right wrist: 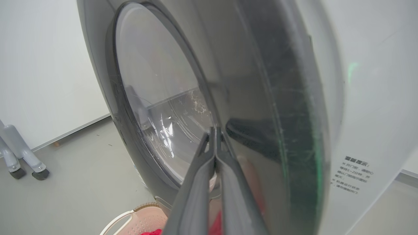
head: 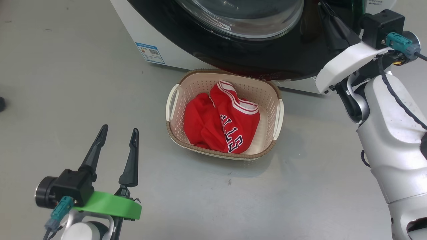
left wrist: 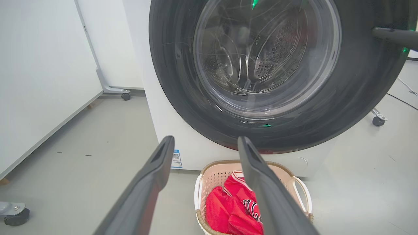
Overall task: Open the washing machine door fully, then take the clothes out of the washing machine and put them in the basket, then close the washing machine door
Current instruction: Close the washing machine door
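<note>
The washing machine (head: 173,50) fills the top of the head view. Its door (head: 267,56), a glossy black ring around a clear glass bowl, looks shut against the front (left wrist: 169,130). My right gripper (head: 323,8) is shut and empty, its tips (right wrist: 214,130) touching the black ring (right wrist: 277,114) at the door's right side. The clothes (head: 220,123), a red jersey, lie crumpled in the cream basket (head: 200,83) on the floor below the door. My left gripper (head: 119,129) hangs open and empty at the lower left, well short of the basket. Its fingers (left wrist: 206,140) frame the door (left wrist: 183,98), basket (left wrist: 215,176) and jersey (left wrist: 225,209).
Grey floor surrounds the basket. A blue label (head: 150,52) marks the machine's lower left corner. White panels on castered legs (left wrist: 125,96) stand to the left. Another caster (left wrist: 378,120) and a cable lie to the right. My right forearm (head: 393,140) rises along the right edge.
</note>
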Controlling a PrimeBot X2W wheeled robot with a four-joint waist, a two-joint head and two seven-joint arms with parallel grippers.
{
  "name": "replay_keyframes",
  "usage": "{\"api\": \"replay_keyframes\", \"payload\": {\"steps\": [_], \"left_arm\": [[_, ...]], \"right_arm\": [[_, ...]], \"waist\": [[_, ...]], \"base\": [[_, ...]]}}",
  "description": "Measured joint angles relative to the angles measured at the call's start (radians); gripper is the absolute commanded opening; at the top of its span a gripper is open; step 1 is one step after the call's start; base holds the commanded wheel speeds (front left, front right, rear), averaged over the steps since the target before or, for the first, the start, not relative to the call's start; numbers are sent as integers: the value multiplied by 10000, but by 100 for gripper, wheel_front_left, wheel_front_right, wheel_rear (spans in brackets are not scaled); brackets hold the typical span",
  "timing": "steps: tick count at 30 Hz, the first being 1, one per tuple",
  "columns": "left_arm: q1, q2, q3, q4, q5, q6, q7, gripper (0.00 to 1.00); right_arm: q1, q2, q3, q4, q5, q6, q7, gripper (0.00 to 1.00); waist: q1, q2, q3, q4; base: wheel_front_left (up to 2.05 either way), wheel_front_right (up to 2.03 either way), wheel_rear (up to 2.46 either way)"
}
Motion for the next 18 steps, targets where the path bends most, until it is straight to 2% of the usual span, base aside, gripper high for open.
{"api": "replay_keyframes", "payload": {"steps": [18], "left_arm": [[-426,-148,-196,182,67,-86,-244,100]], "right_arm": [[-1242,-407,-59,930,0,98,-12,0]], "waist": [[0,0,336,256]], "base": [[0,0,0]]}}
